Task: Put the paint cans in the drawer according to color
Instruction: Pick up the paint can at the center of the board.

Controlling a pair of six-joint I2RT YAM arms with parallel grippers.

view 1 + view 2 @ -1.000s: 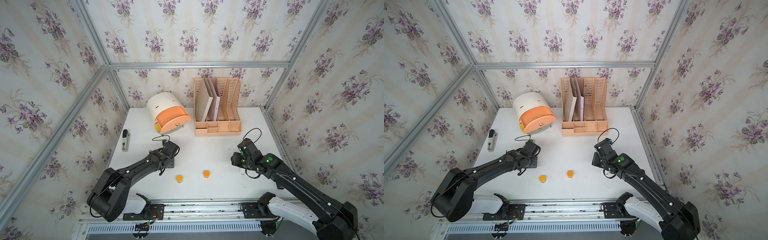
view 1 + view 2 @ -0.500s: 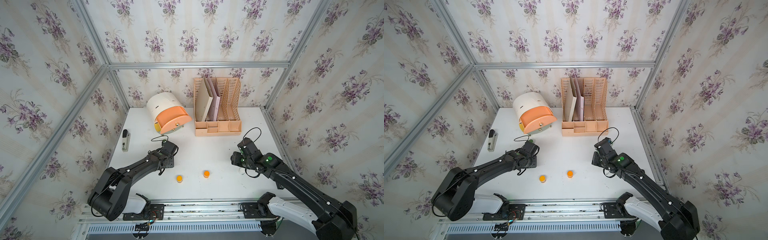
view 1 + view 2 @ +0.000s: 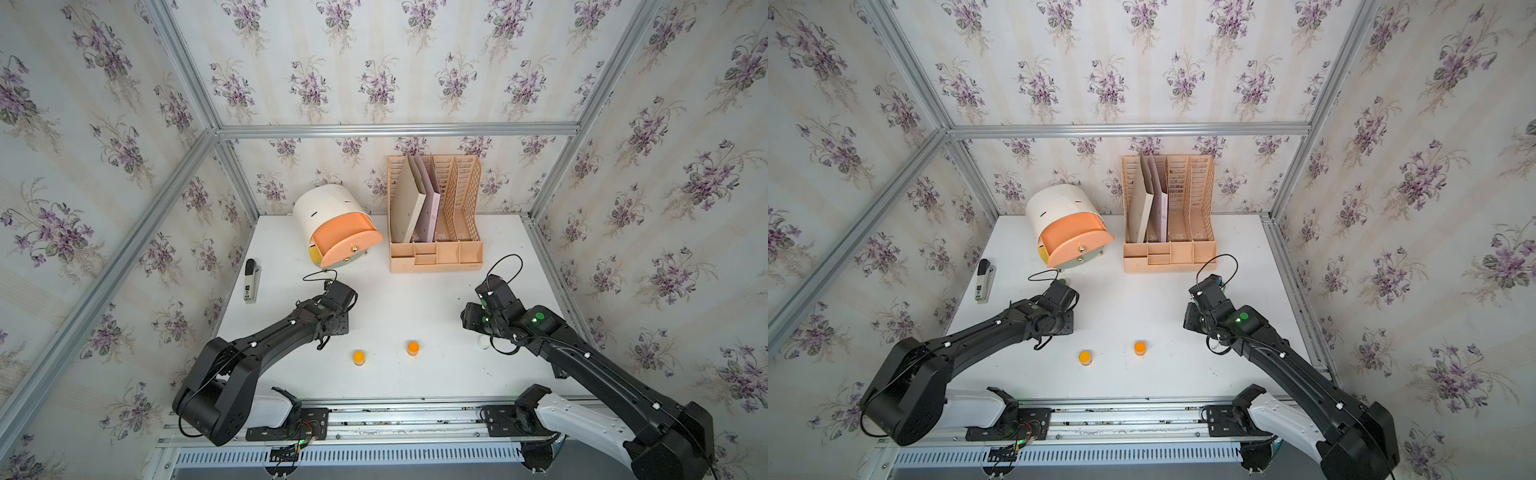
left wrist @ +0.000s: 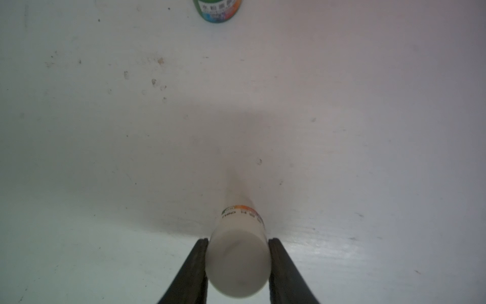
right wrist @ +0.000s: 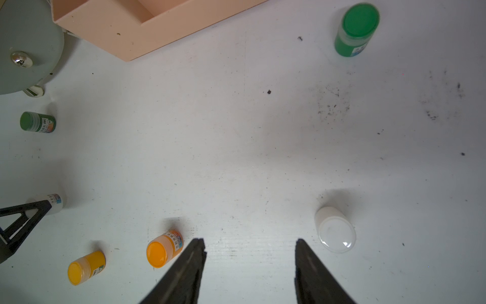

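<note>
cans (image 5: 336, 234): orange×1, yellow×1, green×2 (image 5: 357, 23), white×2 | left fingers (image 4: 194, 268) grip white can (image 4: 238, 263) | right fingers (image 5: 189, 268) open

Brand "deli" on white paint can (image 4: 238, 263) label; other print unreadable.

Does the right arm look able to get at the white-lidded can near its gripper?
Likely yes: the right gripper is open and empty, and the white-lidded can stands just beside it, nothing between.
</note>
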